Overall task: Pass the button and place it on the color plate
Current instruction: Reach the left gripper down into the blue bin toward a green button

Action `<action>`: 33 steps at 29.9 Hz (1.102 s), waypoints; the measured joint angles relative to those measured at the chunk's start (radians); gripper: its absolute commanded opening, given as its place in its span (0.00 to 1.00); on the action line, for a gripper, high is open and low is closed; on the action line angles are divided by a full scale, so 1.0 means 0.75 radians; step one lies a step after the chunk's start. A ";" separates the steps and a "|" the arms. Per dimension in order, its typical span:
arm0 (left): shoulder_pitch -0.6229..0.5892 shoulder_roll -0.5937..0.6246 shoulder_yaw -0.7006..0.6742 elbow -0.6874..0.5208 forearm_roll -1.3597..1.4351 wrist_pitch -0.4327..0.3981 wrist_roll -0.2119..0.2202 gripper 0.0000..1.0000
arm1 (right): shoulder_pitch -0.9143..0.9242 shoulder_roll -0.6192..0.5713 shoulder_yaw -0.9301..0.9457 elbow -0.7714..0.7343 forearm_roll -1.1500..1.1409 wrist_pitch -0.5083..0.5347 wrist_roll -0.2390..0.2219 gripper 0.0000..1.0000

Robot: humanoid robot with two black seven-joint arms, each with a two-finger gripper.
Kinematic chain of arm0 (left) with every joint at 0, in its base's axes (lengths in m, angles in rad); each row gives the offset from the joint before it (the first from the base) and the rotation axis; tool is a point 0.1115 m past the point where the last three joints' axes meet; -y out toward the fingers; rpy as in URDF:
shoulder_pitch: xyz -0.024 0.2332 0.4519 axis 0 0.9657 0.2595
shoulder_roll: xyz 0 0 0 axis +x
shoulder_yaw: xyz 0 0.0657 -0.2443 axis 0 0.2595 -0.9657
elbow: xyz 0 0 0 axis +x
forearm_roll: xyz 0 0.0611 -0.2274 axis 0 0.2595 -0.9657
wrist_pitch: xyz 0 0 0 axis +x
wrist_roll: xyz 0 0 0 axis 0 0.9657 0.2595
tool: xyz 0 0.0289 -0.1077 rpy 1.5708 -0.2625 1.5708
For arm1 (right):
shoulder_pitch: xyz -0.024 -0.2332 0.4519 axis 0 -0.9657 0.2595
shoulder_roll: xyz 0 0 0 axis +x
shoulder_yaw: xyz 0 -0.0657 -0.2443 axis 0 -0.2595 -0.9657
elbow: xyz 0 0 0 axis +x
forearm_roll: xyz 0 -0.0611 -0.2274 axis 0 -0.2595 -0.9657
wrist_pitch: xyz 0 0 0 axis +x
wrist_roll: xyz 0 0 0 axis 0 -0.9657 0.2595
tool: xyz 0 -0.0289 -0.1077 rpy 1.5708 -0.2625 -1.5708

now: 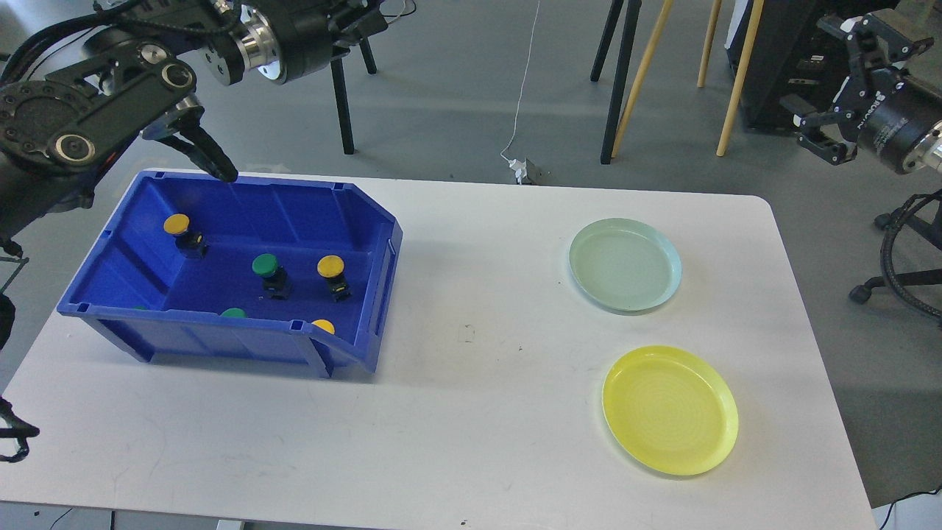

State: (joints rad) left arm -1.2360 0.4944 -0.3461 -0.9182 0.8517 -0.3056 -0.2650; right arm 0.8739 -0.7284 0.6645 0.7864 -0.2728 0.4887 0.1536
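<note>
Several buttons stand in a blue bin (pixel 368 243) on the left of the table. They include a yellow-capped button (pixel 176 224), a green-capped button (pixel 265 265) and another yellow button (pixel 330 266). More caps peek over the bin's near wall, among them a green cap (pixel 234 313) and a yellow cap (pixel 322 325). My left gripper (pixel 221 171) is raised high beyond the bin's back rim, its fingers out of view, holding nothing visible. My right gripper (pixel 820 88) is raised off the table's far right, open and empty. A pale green plate (pixel 625 265) and a yellow plate (pixel 670 408) lie on the right, both bare.
The white table (pixel 471 412) stretches between the bin and the plates. Behind it on the grey floor stand chair legs and wooden poles, and a white cable leads to a plug. Black cables and a stand sit at the far right.
</note>
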 measured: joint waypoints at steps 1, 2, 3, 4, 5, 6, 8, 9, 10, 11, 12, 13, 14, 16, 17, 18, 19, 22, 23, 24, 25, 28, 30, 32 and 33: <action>0.003 0.002 -0.002 -0.001 0.000 0.001 -0.014 1.00 | -0.001 0.000 0.002 0.000 0.001 0.000 0.001 0.99; 0.006 0.005 -0.004 -0.002 0.000 0.003 -0.031 1.00 | -0.001 0.000 0.004 0.000 0.003 0.000 0.003 0.99; 0.008 0.007 -0.004 -0.002 0.003 0.006 -0.046 1.00 | -0.001 0.001 0.009 -0.003 0.005 0.000 0.009 0.99; 0.010 0.008 -0.006 -0.002 0.003 0.009 -0.057 1.00 | -0.002 0.005 0.016 -0.007 0.006 0.000 0.017 0.99; 0.011 0.007 -0.017 -0.001 -0.002 0.013 -0.069 1.00 | -0.003 0.010 0.025 -0.011 0.007 0.000 0.026 0.99; 0.011 0.005 -0.039 -0.001 -0.013 0.015 -0.078 1.00 | -0.003 0.016 0.037 -0.015 0.007 0.000 0.035 0.99; 0.011 0.007 -0.097 0.004 -0.046 -0.007 -0.081 1.00 | -0.003 0.029 0.052 -0.017 0.010 0.000 0.049 0.99; 0.009 0.012 -0.118 0.014 -0.059 -0.041 -0.080 1.00 | -0.003 0.031 0.054 -0.016 0.010 0.000 0.056 0.99; 0.003 0.015 -0.132 0.033 -0.064 -0.093 -0.081 1.00 | -0.003 0.033 0.055 -0.015 0.011 0.000 0.068 0.99; -0.004 0.018 -0.144 0.065 -0.065 -0.153 -0.088 1.00 | -0.003 0.033 0.056 -0.014 0.011 0.000 0.083 0.99; -0.009 0.020 -0.153 0.098 -0.065 -0.193 -0.099 1.00 | -0.002 0.032 0.056 -0.014 0.011 0.000 0.099 0.99; -0.010 0.018 -0.160 0.127 -0.066 -0.216 -0.116 1.00 | -0.002 0.030 0.056 -0.014 0.011 0.000 0.115 0.99; -0.009 0.015 -0.165 0.151 -0.068 -0.230 -0.138 1.00 | -0.002 0.027 0.051 -0.013 0.011 0.000 0.125 0.99; 0.002 0.012 -0.166 0.172 -0.071 -0.240 -0.183 1.00 | -0.002 0.024 0.042 -0.012 0.009 0.000 0.132 0.99; 0.013 0.015 -0.165 0.174 -0.071 -0.242 -0.207 1.00 | -0.007 0.021 0.037 -0.009 0.009 0.000 0.132 0.99; 0.025 0.020 -0.160 0.175 -0.071 -0.243 -0.225 1.00 | -0.017 0.017 0.035 -0.007 0.008 0.000 0.132 0.99; 0.034 0.024 -0.155 0.175 -0.070 -0.244 -0.233 1.00 | -0.033 0.009 0.033 -0.004 0.006 0.000 0.130 0.99; 0.048 0.039 -0.148 0.152 -0.061 -0.244 -0.237 1.00 | -0.069 -0.031 0.029 0.001 -0.001 0.000 0.124 0.99; 0.051 0.053 -0.148 0.130 -0.059 -0.244 -0.238 1.00 | -0.078 -0.046 0.027 0.003 -0.004 0.000 0.123 0.99; 0.057 0.075 -0.148 0.095 -0.059 -0.242 -0.239 1.00 | -0.094 -0.063 0.017 0.008 -0.009 0.000 0.123 0.99; 0.067 0.104 -0.148 0.053 -0.058 -0.228 -0.239 1.00 | -0.112 -0.079 0.005 0.015 -0.014 0.000 0.123 0.99; 0.113 0.180 -0.121 -0.074 -0.046 -0.179 -0.223 1.00 | -0.167 -0.164 -0.026 0.059 -0.023 0.000 0.127 0.99; 0.138 0.223 -0.072 -0.148 0.009 -0.159 -0.149 1.00 | -0.197 -0.225 -0.031 0.086 -0.025 0.000 0.134 0.99; 0.151 0.287 -0.013 -0.232 0.123 -0.125 -0.046 1.00 | -0.213 -0.268 -0.031 0.098 -0.025 0.000 0.141 0.99; 0.156 0.324 0.016 -0.277 0.195 -0.100 -0.005 1.00 | -0.216 -0.284 -0.028 0.101 -0.024 0.000 0.145 0.99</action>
State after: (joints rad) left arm -1.1188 0.7371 -0.3337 -1.1259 0.9981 -0.3803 -0.2685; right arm 0.7117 -0.9412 0.6437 0.8618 -0.2905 0.4887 0.2623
